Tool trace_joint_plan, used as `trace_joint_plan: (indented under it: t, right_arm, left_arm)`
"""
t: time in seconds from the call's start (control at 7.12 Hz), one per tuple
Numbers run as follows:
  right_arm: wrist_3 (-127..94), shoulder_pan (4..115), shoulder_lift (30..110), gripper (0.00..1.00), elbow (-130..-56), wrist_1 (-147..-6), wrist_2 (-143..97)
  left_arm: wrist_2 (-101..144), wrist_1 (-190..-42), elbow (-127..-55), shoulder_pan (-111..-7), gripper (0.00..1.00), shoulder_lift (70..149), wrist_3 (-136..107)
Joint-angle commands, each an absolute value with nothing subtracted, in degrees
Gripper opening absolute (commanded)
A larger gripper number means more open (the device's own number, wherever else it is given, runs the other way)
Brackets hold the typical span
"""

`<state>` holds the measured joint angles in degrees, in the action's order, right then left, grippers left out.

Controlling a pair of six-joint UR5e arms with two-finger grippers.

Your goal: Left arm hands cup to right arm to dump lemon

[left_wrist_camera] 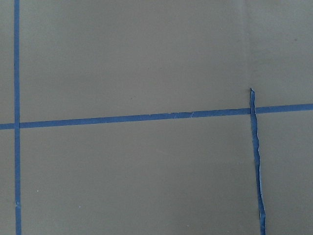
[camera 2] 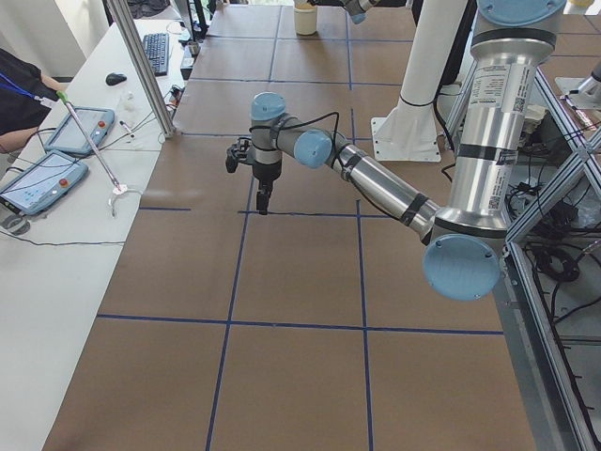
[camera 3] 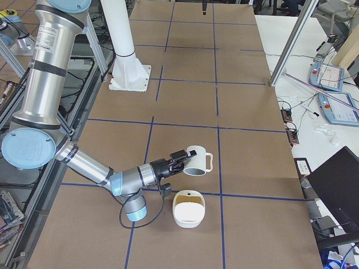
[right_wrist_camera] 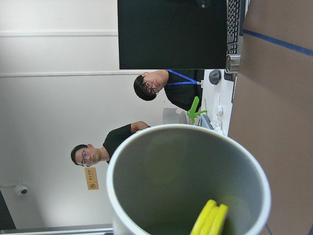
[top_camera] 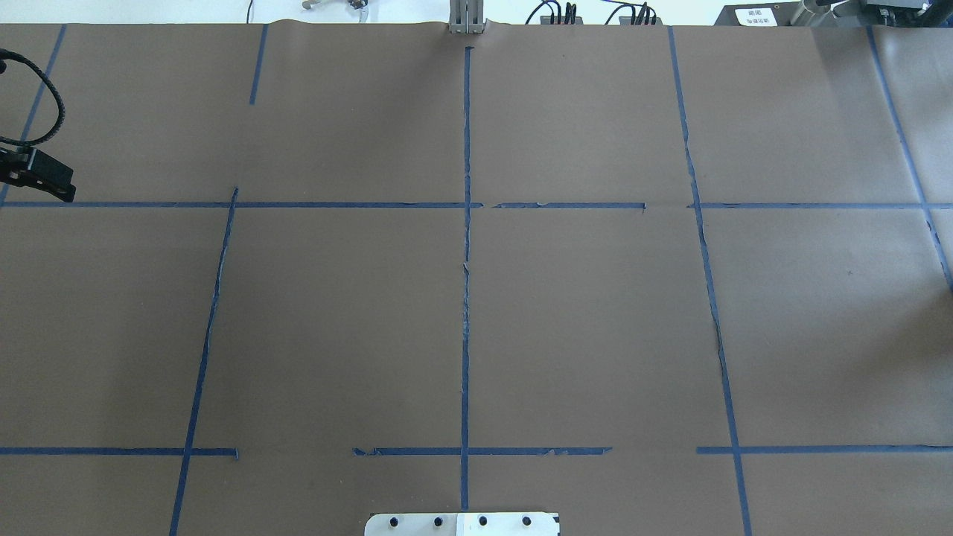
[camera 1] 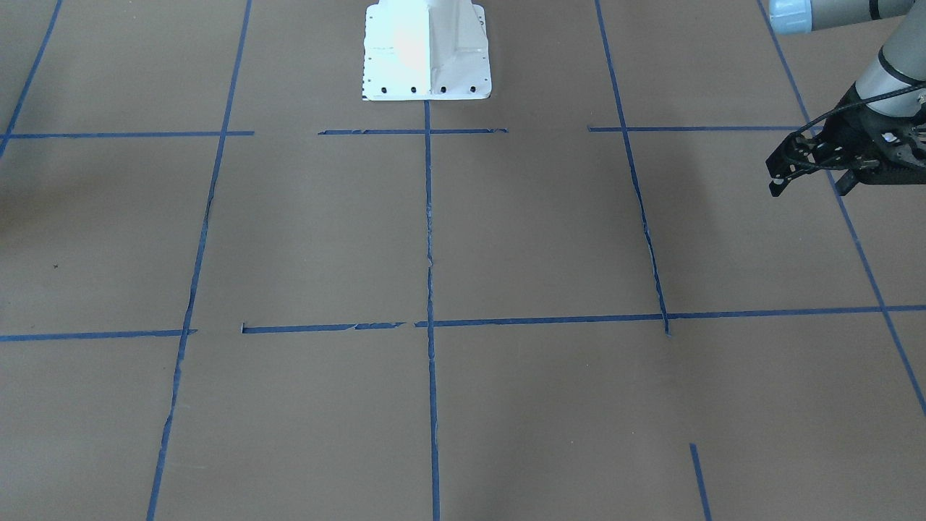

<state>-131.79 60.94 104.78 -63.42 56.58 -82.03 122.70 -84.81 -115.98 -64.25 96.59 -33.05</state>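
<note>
The cream-white cup hangs tilted on its side in the air at the tip of the near right arm's gripper. The fingers are shut on it. The right wrist view looks into the cup's grey inside, where a yellow lemon piece lies at the lower rim. The left arm's black lattice gripper hovers empty with fingers apart at the table's far left end. It also shows in the overhead view and the left side view.
A white bowl-like container stands on the table just below the cup's mouth. The white robot pedestal is at the table's robot side. Tablets and cables lie on a side table. Two people stand beyond.
</note>
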Motion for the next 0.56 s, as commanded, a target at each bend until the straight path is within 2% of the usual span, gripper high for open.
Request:
trace_joint_plan:
  t: [0.0,0.28,0.42]
  right_arm:
    - [-139.54,61.0,105.29,0.0,-62.49,58.87,-79.38]
    - [-142.98,61.0,105.29,0.0,-55.66,69.21,-77.52]
    - [-146.65,61.08,105.47,0.0,-55.55,71.08,-76.56]
  left_arm:
    - [122.7,-84.73,-116.02,-64.25,1.0,96.68,-33.05]
    - [122.7,-84.73,-116.02,-64.25,1.0,96.68,-33.05]
    - [122.7,-84.73,-115.93,-64.25,1.0,96.77,-33.05]
